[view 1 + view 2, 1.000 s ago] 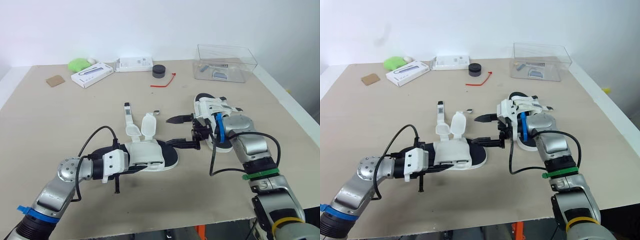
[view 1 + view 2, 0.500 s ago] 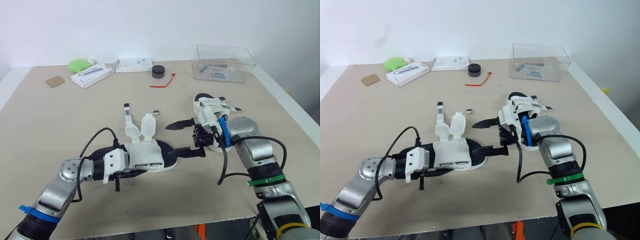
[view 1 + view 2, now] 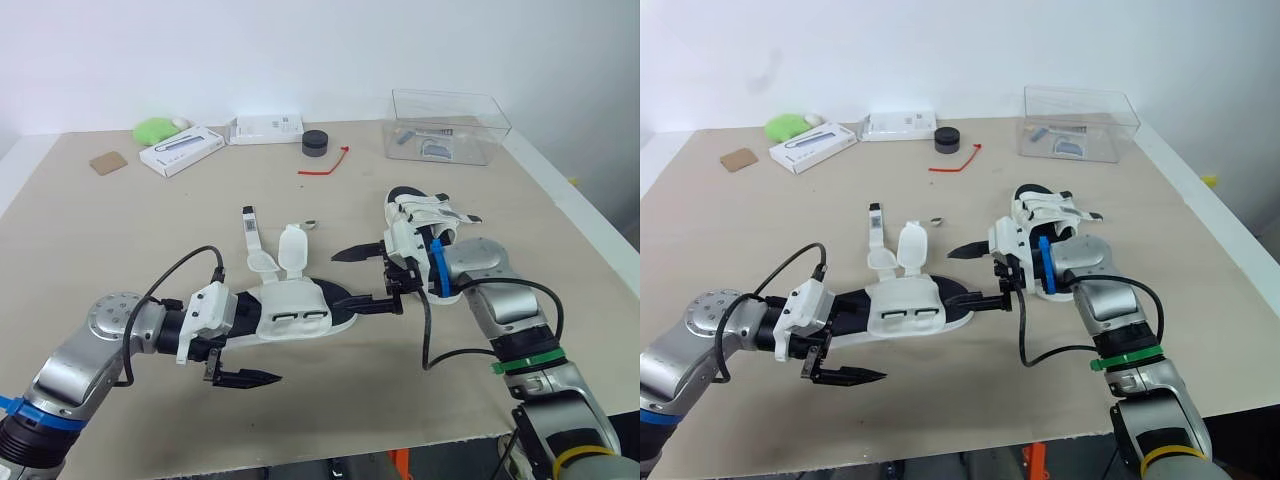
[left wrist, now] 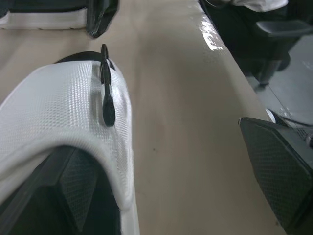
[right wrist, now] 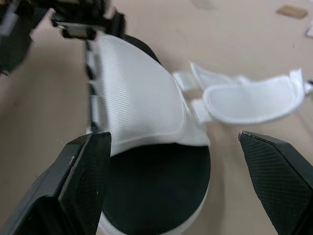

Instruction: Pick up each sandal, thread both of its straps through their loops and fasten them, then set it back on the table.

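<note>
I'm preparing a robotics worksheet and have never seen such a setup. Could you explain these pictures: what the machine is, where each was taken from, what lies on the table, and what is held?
This is a humanoid robot with two arms, each ending in a two-fingered gripper. Two pictures come from cameras on its head, looking down; the other two come from its wrists. On the table lie an unfastened sandal, a second sandal and a clear box. The left gripper and right gripper sit open at opposite ends of the unfastened sandal, clamping nothing.

The far sandal (image 3: 406,195) lies mostly hidden behind the right arm (image 3: 495,290).
</note>
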